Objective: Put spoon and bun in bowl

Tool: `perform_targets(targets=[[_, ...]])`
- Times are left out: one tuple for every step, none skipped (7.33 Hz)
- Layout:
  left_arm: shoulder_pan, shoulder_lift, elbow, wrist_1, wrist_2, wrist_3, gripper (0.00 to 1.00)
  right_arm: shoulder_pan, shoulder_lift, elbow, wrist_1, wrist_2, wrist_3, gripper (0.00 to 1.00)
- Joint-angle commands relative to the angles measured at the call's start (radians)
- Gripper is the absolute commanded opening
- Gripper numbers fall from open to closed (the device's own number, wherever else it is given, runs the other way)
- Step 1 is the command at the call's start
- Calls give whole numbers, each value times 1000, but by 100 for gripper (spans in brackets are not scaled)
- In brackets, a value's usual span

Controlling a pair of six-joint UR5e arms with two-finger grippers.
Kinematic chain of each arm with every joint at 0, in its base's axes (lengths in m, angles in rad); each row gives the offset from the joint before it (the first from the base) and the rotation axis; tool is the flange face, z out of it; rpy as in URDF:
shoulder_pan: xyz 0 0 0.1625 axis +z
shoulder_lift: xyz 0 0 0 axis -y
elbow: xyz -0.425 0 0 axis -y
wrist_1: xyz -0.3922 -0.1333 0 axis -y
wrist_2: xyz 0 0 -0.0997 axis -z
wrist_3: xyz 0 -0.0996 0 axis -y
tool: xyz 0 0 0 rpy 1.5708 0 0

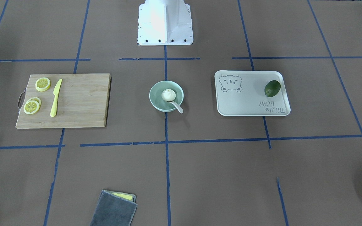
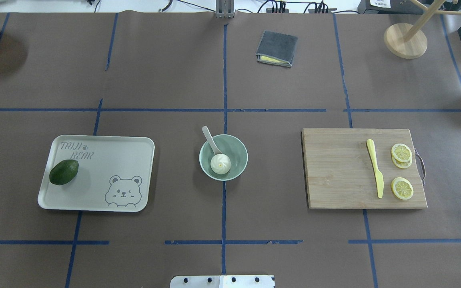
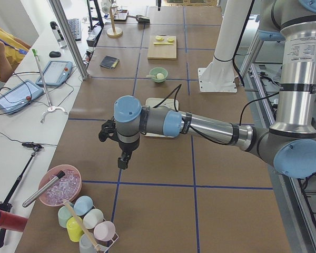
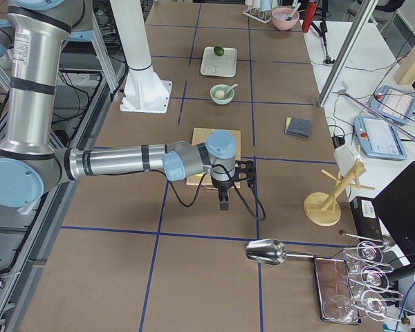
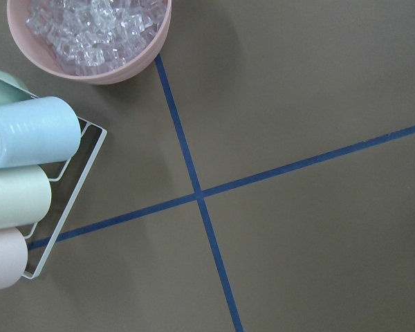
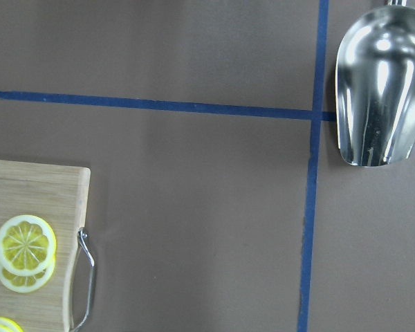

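Observation:
The mint-green bowl (image 1: 156, 94) (image 2: 238, 154) stands at the table's middle. The white pleated bun (image 1: 168, 94) (image 2: 220, 163) lies inside it. The pale spoon (image 1: 178, 107) (image 2: 209, 139) has its scoop in the bowl under the bun, and its handle leans out over the rim. My left gripper (image 3: 124, 161) hangs over bare table far out at my left end. My right gripper (image 4: 224, 203) hangs past the cutting board at my right end. Both show only in the side views, and they are open.
A beige bear-print tray (image 2: 106, 160) holds a dark green avocado (image 2: 64, 172). A wooden cutting board (image 2: 334, 168) carries lemon slices (image 2: 401, 153) and a yellow knife (image 2: 375, 168). A folded grey cloth (image 2: 277, 48), a pink bowl of ice (image 5: 90, 34), racked cups (image 5: 28, 131) and a metal scoop (image 6: 380, 83) lie at the edges.

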Motion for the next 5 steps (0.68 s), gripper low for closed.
perform_targets(targets=[[1,38,-4,-2,-6,4,100,36,-1,-13,-30,45,-49,100],[2,39,10,3,-7,4,100,47,1,8,-79,84,-87,100],[2,42,13,4,-7,5,100,88,1,40,-140,86,-145,100],[7,60,21,4,-7,4,100,108,7,74,-215,84,-202,100],[8,64,20,1,-9,7,100,125,17,80,-265,80,-249,100]])
